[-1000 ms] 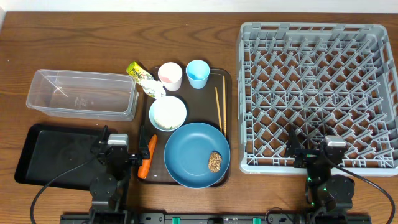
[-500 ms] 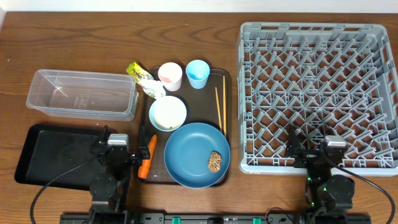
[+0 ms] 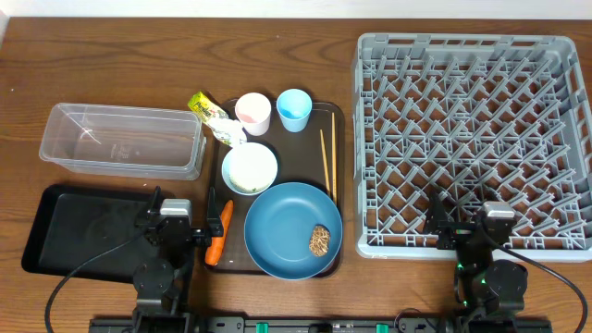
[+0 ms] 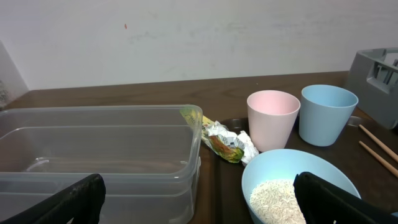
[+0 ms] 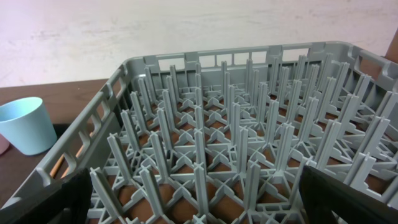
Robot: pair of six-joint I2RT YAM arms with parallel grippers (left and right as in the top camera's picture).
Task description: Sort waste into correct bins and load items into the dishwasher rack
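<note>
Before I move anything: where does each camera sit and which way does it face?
Overhead: above the table, looking straight down on clear tub, serving tray and dishwasher rack; left gripper and right gripper at the bottom edge.
Left wrist: low, facing the far wall past the tub, pink cup and rice bowl; its fingers in both lower corners.
Right wrist: low, facing the wall across the rack; fingers in both lower corners.
Shared: the light blue cup shows in all three.

We spot no change from the earlier overhead pictures to now, left gripper and right gripper with no shift we can make out, nothing on the table displaced
</note>
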